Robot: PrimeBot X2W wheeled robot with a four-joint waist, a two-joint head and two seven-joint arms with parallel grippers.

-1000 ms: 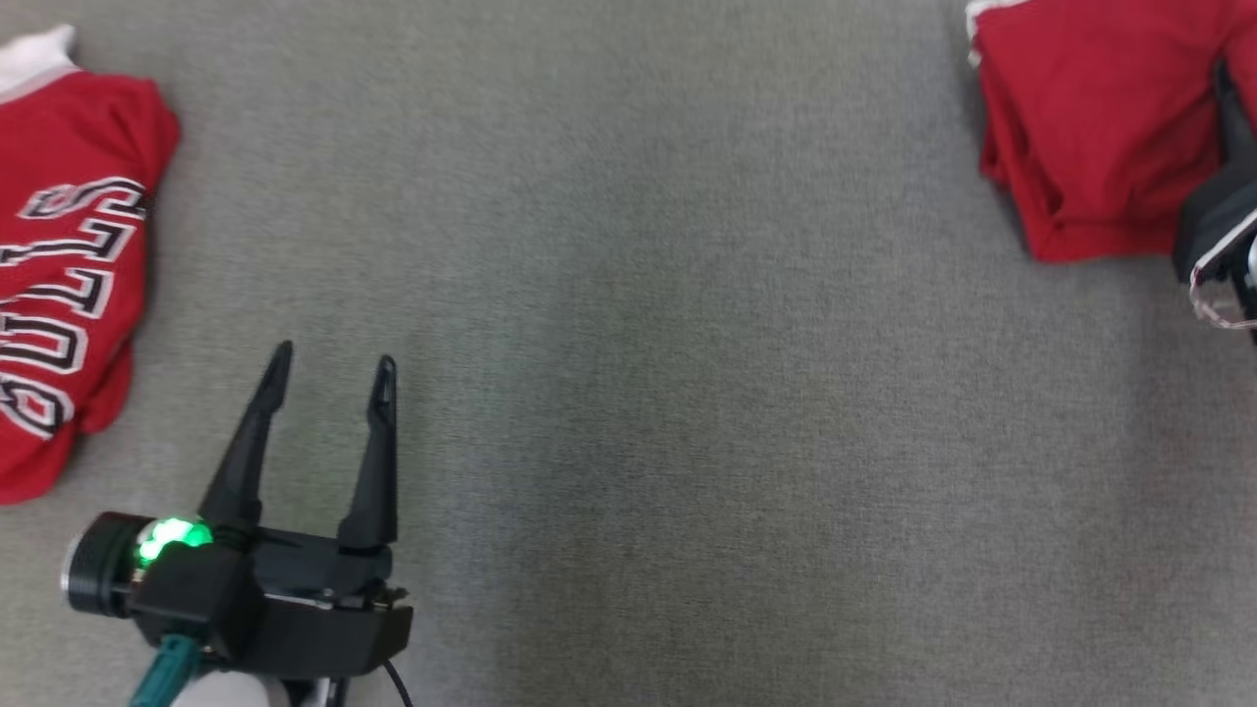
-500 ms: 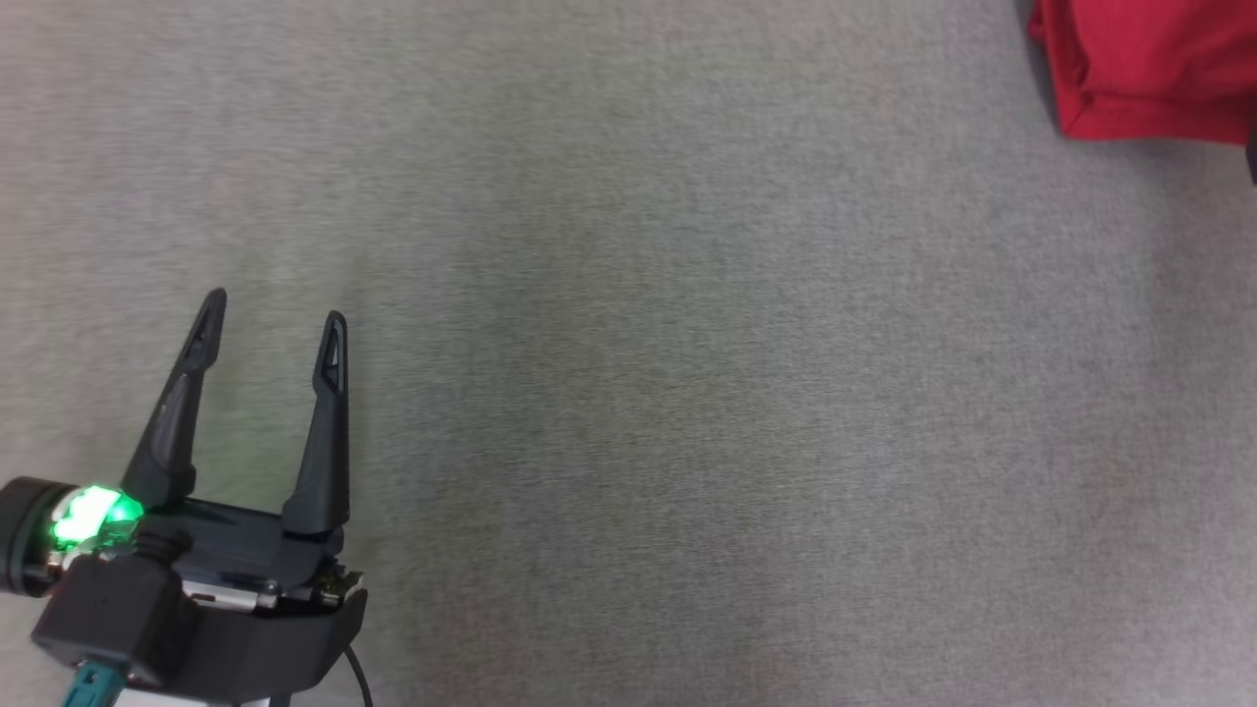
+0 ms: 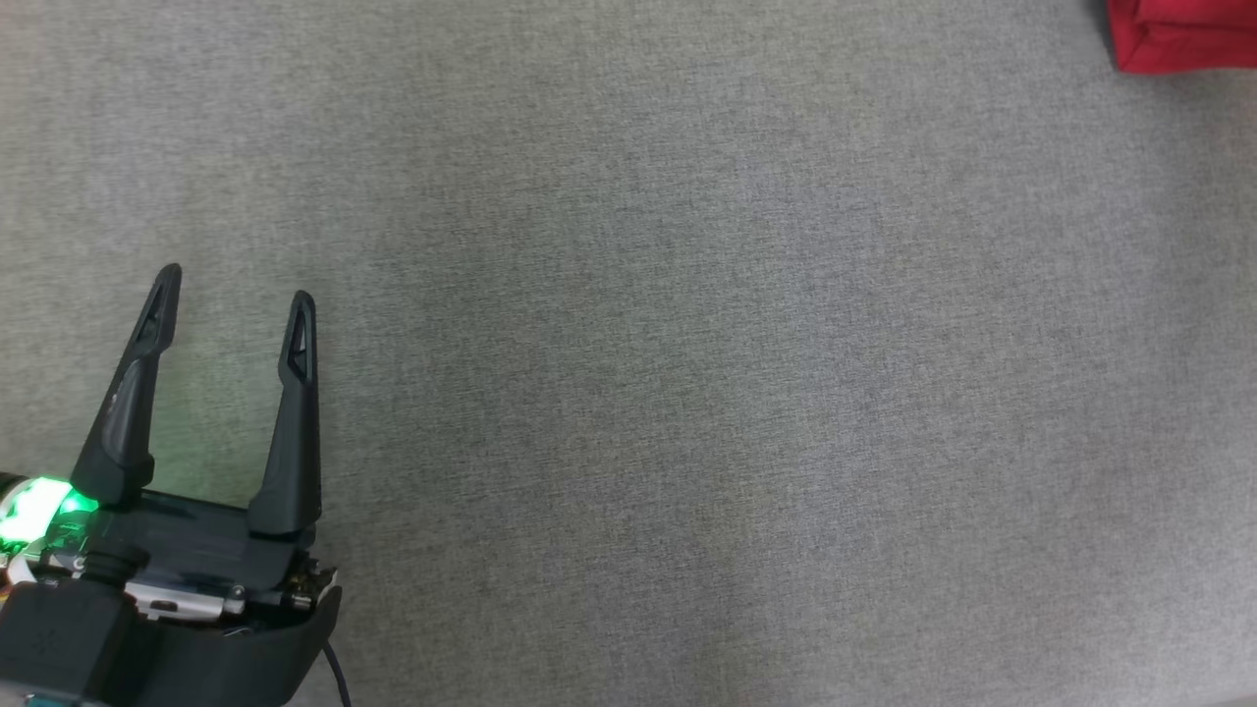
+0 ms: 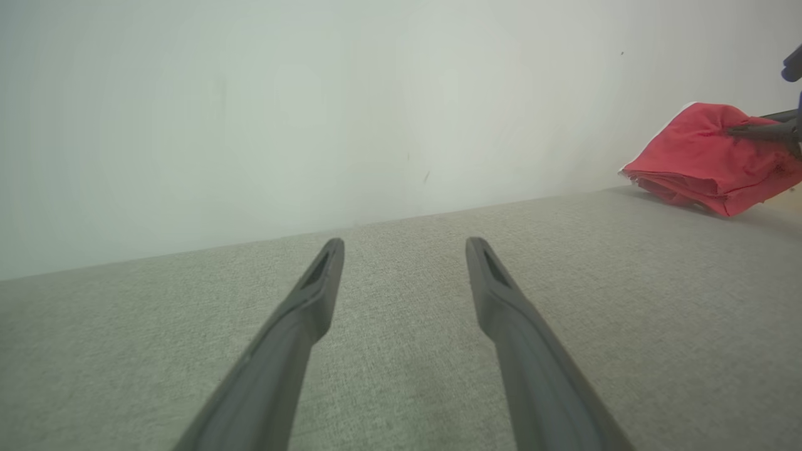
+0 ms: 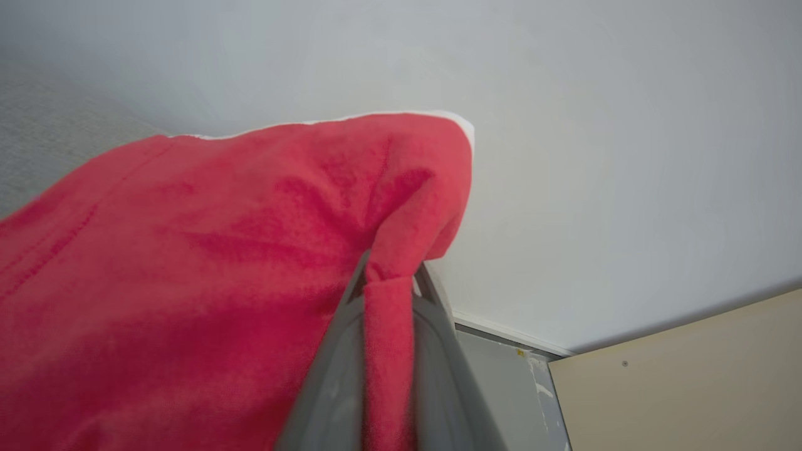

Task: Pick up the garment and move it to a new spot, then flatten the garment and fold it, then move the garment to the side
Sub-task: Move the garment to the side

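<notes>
Our right pincer (image 5: 391, 275) clamps the folded garment (image 5: 219, 250) for the move aside, left pincer (image 3: 236, 285) gaping empty; next, a flat set-down.

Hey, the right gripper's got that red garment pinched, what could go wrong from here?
The right gripper pinches just a narrow fold of the red fabric garment; it could slip free.
Its layers look loose at the lower edge in the left wrist view, so the folding may come undone.
</notes>
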